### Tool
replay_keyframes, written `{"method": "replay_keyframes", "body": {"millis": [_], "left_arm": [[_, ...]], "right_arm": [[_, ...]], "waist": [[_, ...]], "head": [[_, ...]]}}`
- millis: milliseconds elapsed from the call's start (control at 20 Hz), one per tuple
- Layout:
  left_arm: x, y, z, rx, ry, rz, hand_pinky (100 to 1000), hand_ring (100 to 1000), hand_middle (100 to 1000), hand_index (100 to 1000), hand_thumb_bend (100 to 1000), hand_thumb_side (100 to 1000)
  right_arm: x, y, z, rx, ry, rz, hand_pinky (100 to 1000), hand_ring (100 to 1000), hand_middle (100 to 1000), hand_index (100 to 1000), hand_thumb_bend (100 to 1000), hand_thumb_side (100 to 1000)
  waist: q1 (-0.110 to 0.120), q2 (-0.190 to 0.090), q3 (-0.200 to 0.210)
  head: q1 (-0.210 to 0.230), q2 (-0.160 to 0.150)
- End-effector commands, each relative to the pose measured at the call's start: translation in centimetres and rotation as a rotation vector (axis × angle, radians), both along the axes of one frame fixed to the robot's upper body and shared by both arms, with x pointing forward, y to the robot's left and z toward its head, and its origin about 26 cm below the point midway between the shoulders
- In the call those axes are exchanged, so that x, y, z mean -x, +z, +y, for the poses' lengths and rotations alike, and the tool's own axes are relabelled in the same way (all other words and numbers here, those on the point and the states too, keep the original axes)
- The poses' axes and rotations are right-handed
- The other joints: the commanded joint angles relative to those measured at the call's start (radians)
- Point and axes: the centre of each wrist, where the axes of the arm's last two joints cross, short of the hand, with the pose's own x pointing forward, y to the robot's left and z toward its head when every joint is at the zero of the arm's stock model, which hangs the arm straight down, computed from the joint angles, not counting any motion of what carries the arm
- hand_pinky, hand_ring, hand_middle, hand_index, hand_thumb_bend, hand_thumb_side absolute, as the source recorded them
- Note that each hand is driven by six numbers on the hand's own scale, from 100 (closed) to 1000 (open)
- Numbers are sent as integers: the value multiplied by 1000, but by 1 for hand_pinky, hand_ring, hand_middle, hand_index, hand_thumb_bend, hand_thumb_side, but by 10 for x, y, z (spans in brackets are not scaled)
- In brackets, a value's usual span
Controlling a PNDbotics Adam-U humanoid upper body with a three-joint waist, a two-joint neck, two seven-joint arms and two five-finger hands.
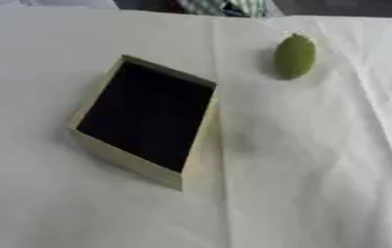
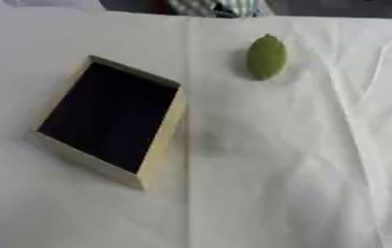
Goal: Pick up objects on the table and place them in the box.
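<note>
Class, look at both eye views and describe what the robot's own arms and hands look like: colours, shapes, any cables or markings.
Neither arm nor hand shows in either view, so nothing about their look can be described. The white cloth-covered table, the open box with a dark inside, and a green oval object are visible.

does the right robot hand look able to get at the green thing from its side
Probably yes: the green thing lies alone on the white cloth, right of the box, nothing around it. No robot hand shows yet.
</note>
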Motion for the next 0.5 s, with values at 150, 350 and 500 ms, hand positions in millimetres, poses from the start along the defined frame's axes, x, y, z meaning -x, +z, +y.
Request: {"method": "replay_keyframes", "body": {"millis": [150,350,500], "left_arm": [[6,12,5,-51,21,-17,632,708,624,733,473,440],[6,11,5,-54,20,-8,632,709,625,732,464,440],[6,9,5,-52,18,0,632,710,625,732,470,442]], "right_arm": [[2,30,-13,164,-143,13,887,947,793,835,100,555],[-12,50,-16,280,-226,81,890,971,813,844,100,519],[-19,70,-23,342,-298,122,890,979,824,845,100,578]], "waist": [[-4,-28,-4],[-4,-31,-4],[-3,-33,-1]], "head": [[12,4],[8,9],[3,14]]}}
